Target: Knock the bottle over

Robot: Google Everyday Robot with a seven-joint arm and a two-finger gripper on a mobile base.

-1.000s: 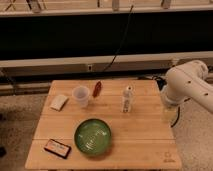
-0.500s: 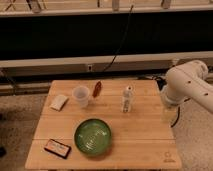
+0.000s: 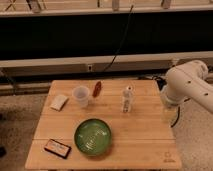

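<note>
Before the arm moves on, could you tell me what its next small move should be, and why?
Probably move the gripper in over the table toward the bottle, which stands upright; the gripper hangs at the table's right edge, apart from it.

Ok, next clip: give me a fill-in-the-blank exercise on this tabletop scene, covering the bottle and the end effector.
1. The bottle stands ___ on the table, not yet knocked over.
2. The round dish near the table's front edge is ___ in colour.
3. The small reddish object lies between the bottle and the ___.
4. The end effector, under the white arm, is at the table's ___ edge in the camera view, apart from the bottle.
Missing words: upright; green; cup; right.
</note>
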